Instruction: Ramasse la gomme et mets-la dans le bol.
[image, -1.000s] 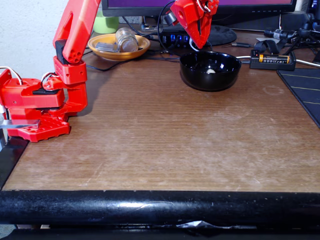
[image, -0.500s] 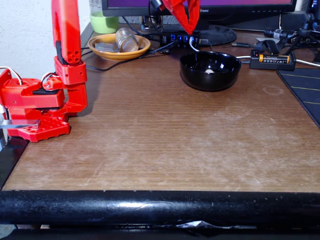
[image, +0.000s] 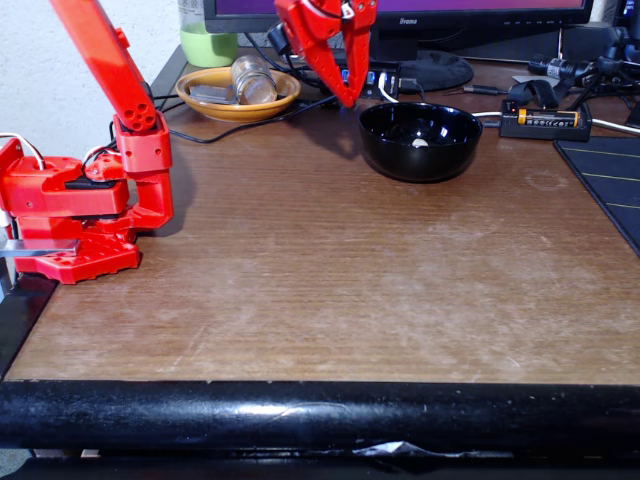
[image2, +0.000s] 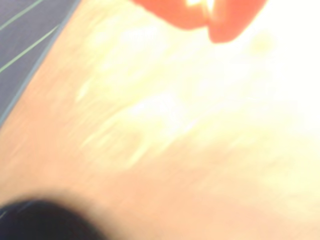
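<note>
The red gripper (image: 348, 98) hangs in the air with its fingers drawn together to a point and nothing between them, tips aimed down at the table. It sits just off the black bol (image: 420, 141) at about ten o'clock from the bowl's centre, near the rim but not over the opening. In the wrist view the gripper (image2: 210, 30) shows as a blurred red shape at the top edge, with the washed-out tabletop (image2: 165, 150) below it and a dark rounded form at the bottom left that I cannot make out.

The gomme (image: 421, 143) lies inside the bol, a small white lump on the bottom near the middle.

At nine o'clock from the gripper, an orange-yellow dish (image: 238, 106) holds a glass jar (image: 253, 79) lying on its side. At three o'clock from the bol sits a black battery charger (image: 545, 121). The arm's red base (image: 75, 215) is fixed at the table's left edge.
</note>
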